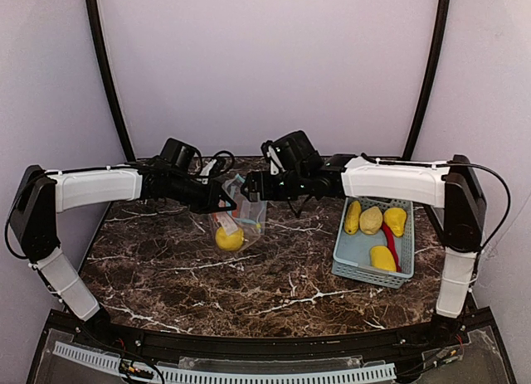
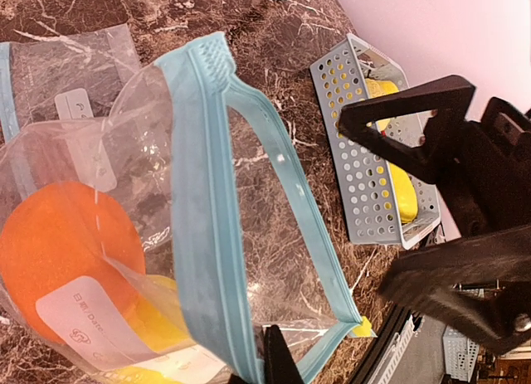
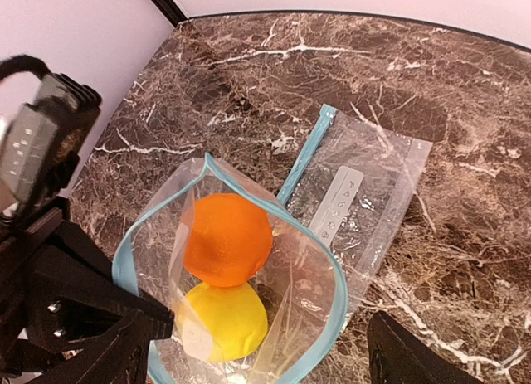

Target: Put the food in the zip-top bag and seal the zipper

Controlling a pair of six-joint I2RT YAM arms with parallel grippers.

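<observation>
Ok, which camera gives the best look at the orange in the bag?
Right wrist: it looks down through the open mouth of the zip-top bag, showing the orange nearly whole. Left wrist sees it through plastic, with a label covering part. In the top view it is too small to make out.

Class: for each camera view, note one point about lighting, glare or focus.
Top external: soft, even light, marble table sharp, faint shadows. Left wrist: pale sheen on the zip-top bag; basket crisp. Right wrist: orange and yellow fruit clear through the plastic.
</observation>
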